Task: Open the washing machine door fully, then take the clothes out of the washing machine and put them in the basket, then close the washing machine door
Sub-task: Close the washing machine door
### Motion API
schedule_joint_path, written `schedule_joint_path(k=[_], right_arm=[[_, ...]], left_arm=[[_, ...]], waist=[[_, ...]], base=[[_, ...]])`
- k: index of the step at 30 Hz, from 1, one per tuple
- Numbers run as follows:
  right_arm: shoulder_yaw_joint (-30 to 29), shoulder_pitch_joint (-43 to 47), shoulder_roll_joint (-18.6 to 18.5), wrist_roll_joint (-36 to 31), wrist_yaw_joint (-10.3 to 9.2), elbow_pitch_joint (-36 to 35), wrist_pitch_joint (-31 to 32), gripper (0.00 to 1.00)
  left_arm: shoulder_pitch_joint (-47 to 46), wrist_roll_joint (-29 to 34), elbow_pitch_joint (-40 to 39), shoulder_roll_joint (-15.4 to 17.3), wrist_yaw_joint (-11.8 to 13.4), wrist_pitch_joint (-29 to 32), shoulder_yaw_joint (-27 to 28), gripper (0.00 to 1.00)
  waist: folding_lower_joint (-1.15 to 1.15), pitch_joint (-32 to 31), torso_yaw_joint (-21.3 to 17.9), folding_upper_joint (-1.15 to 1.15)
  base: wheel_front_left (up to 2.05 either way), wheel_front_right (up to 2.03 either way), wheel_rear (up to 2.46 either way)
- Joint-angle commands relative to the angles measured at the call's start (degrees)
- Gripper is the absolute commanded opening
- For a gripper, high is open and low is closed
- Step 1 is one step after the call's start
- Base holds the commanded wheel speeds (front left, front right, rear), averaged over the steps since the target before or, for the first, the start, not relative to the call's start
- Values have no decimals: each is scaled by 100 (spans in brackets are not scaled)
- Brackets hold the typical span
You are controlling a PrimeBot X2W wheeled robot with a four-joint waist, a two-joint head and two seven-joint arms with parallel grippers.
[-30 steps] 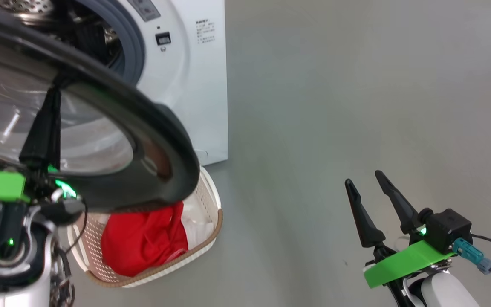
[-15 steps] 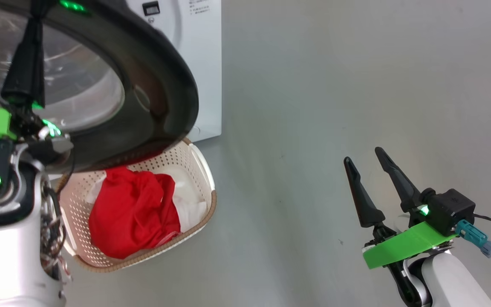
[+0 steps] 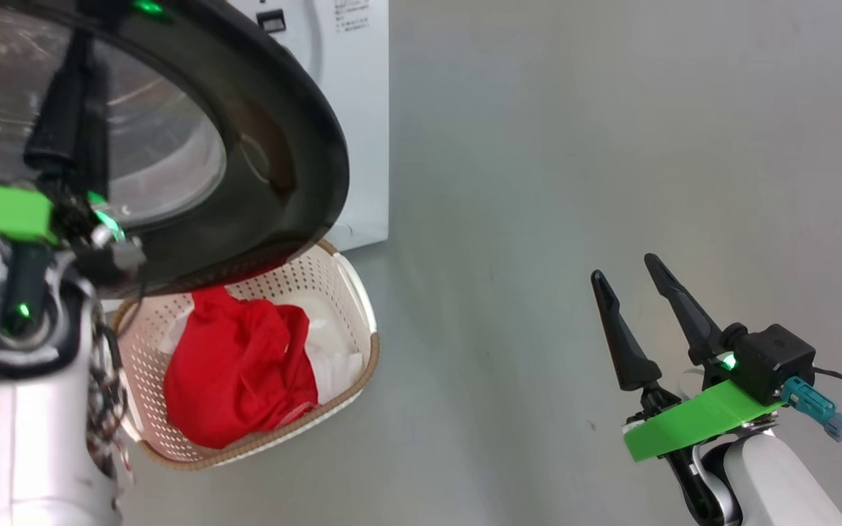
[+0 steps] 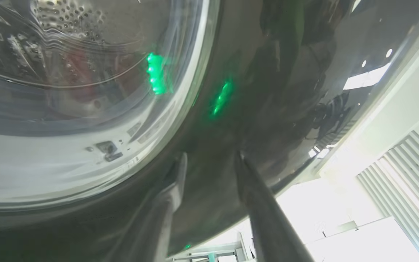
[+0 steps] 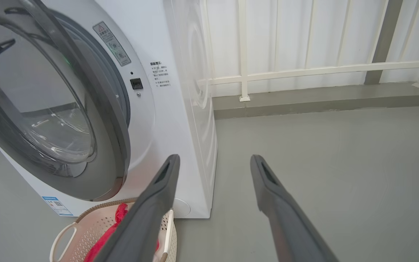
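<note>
The washing machine door [image 3: 275, 146], black-rimmed with a glass bowl, stands ajar from the white washing machine [image 3: 362, 109] and hangs over the basket [image 3: 364, 365]. The red and white clothes [image 3: 238, 372] lie in the basket. My left gripper [image 3: 88, 55] points forward along the door's outer face. In the left wrist view its fingers [image 4: 210, 155] stand apart, open, tips close against the glossy rim [image 4: 275, 91] with nothing between them. My right gripper [image 3: 622, 267] hovers open and empty over the floor at the right. The right wrist view shows the door [image 5: 113, 145], machine [image 5: 180, 120], basket [image 5: 62, 236] and clothes [image 5: 120, 214].
Grey floor [image 3: 574, 146] stretches to the right of the machine. A white railing and a low kerb [image 5: 304, 98] run behind it. The basket sits on the floor tight against the machine's front corner, under the door's lower edge.
My left gripper's fingers, together a second ago, now stand apart against the door. The head view has shifted. The right gripper has stayed open in place.
</note>
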Motion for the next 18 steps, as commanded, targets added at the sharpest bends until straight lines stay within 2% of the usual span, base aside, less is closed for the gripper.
schedule_joint_path(k=[1, 7, 14, 18], right_arm=[[69, -64, -32, -44, 36, -112, -36, 100], [83, 45, -63, -25, 36, -68, -36, 100], [73, 211, -92, 7, 36, -19, -36, 100], [62, 323, -131, 25, 36, 21, -36, 100]], left_arm=[[230, 89, -80, 218, -70, 35, 88, 100], [814, 225, -21, 251, -212, -70, 127, 100], [1692, 609, -45, 453, -466, -93, -18, 100], [2292, 945, -98, 537, -547, -364, -33, 100]], waist=[[0, -164, 90, 0], [0, -494, 231, 0], [0, -931, 332, 0], [0, -1211, 368, 0]], base=[[0, 0, 0], [0, 0, 0], [0, 0, 0], [0, 0, 0]])
